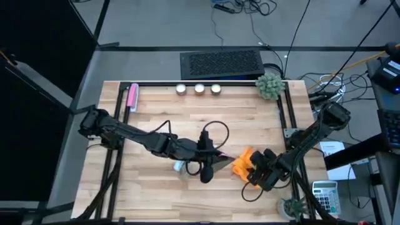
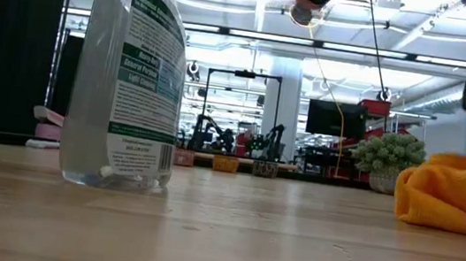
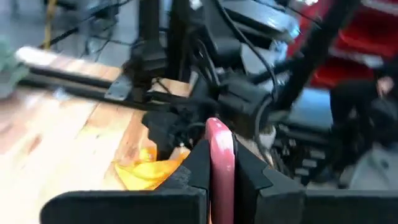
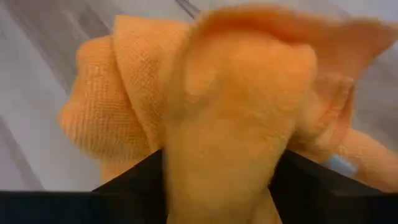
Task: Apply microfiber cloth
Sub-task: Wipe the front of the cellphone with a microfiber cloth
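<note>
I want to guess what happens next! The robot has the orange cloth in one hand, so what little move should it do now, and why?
Probably the right gripper, shut on the microfiber cloth, should carry it a little toward the left gripper. The left gripper is shut on a thin pink-edged object held up off the table just beside the cloth, so a short sideways move would likely bring the cloth onto it for wiping.

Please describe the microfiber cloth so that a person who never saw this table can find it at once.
On the wooden table, look at the near right part, where the right gripper comes in. The microfiber cloth is bunched there between its fingers. It is the only bright orange, soft thing; the clear spray bottle is hard and stands apart.
</note>
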